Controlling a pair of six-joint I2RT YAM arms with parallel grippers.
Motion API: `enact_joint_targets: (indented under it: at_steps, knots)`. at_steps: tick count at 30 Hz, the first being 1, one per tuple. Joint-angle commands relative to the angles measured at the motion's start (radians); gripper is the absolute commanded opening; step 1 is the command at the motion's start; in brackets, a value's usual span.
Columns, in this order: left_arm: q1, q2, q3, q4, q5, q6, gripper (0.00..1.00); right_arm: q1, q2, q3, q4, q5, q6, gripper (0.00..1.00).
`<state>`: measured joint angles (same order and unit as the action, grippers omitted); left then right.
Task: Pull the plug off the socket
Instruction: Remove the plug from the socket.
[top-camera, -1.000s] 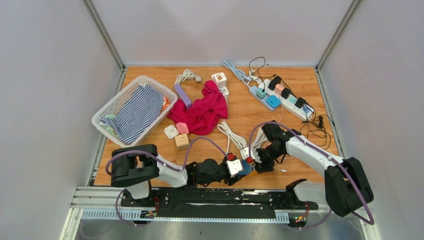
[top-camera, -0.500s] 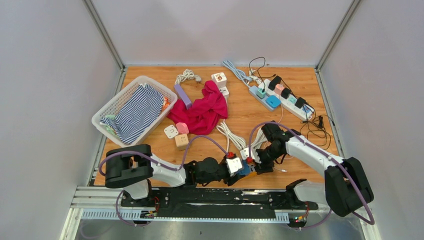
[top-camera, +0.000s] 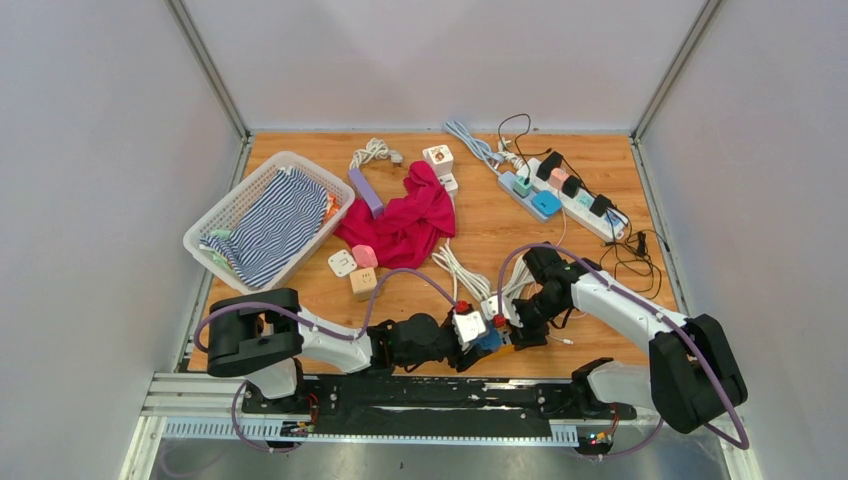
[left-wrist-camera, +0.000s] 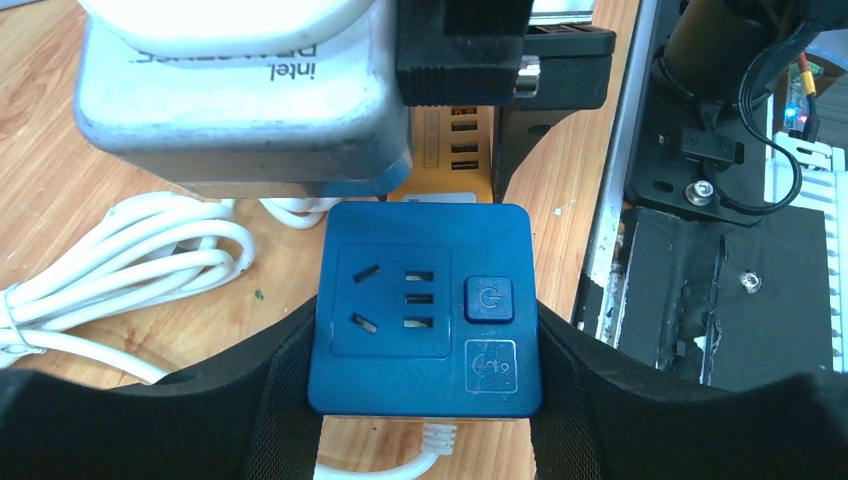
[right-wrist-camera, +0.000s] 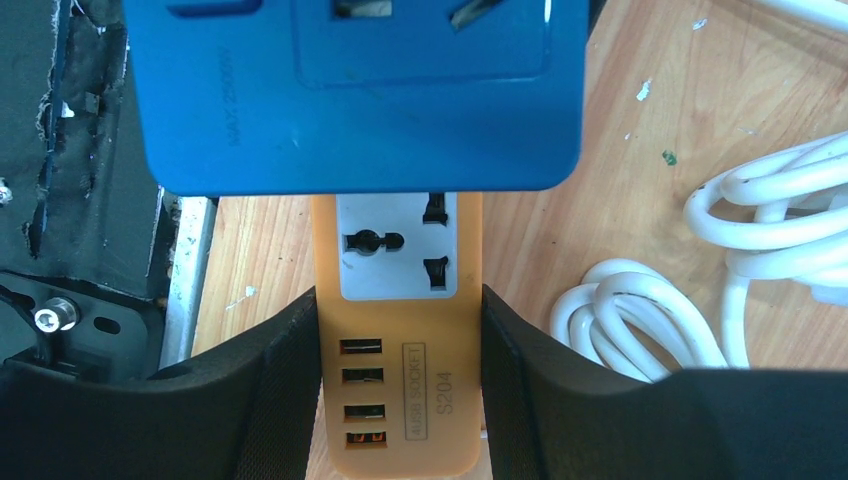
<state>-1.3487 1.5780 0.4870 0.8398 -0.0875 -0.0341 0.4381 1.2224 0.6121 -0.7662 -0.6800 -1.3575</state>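
Observation:
My left gripper (left-wrist-camera: 425, 345) is shut on a blue cube socket (left-wrist-camera: 425, 300), its fingers (left-wrist-camera: 285, 395) pressing both sides. My right gripper (right-wrist-camera: 400, 345) is shut on an orange USB socket strip (right-wrist-camera: 400, 390). The blue cube (right-wrist-camera: 350, 100) sits right against the far end of the orange strip, covering it. I cannot tell whether its plug is seated. The orange strip (left-wrist-camera: 455, 140) shows just behind the cube in the left wrist view. In the top view both grippers (top-camera: 483, 340) (top-camera: 508, 332) meet at the table's near edge. A white cord (left-wrist-camera: 440, 455) leaves the cube.
Coiled white cable (right-wrist-camera: 650, 320) lies beside the orange strip. The metal rail (left-wrist-camera: 610, 230) runs just in front of the near edge. Farther back are a white basket (top-camera: 205, 225) with striped cloth, a red cloth (top-camera: 405, 220), small cubes (top-camera: 355, 272) and a loaded power strip (top-camera: 575, 195).
The left arm's elbow has shifted slightly left but its gripper has barely moved. The right arm has stayed put. Both grips are unchanged.

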Motion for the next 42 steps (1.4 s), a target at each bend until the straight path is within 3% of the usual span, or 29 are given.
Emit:
enact_joint_targets:
  at_steps: [1,7,17,20,25,36,39,42]
  knots:
    - [-0.01,-0.044,0.027,0.054,0.04,-0.013,0.0,0.007,0.006,0.011,0.004,0.03,0.021,0.0]
    - [-0.01,-0.039,-0.004,0.054,-0.024,0.147,0.0,0.006,0.008,0.011,0.004,0.031,0.021,0.0]
    - [-0.009,-0.04,0.039,0.064,0.081,-0.118,0.0,0.006,0.014,0.012,0.004,0.032,0.021,0.0]
    - [-0.014,-0.045,0.031,0.064,0.091,-0.02,0.0,0.006,0.012,0.012,0.004,0.031,0.022,0.0]
    - [-0.043,0.003,0.01,0.064,-0.066,0.239,0.0,0.006,0.013,0.012,0.004,0.032,0.023,0.0]
    - [-0.035,-0.041,0.036,0.064,0.08,-0.104,0.0,0.007,0.014,0.014,0.004,0.036,0.026,0.0]
    - [-0.04,-0.044,0.028,0.063,0.043,-0.07,0.0,0.006,0.014,0.014,0.005,0.037,0.027,0.0]
    - [-0.066,-0.036,0.03,0.038,-0.052,0.064,0.0,0.006,0.013,0.012,0.005,0.037,0.029,0.0]
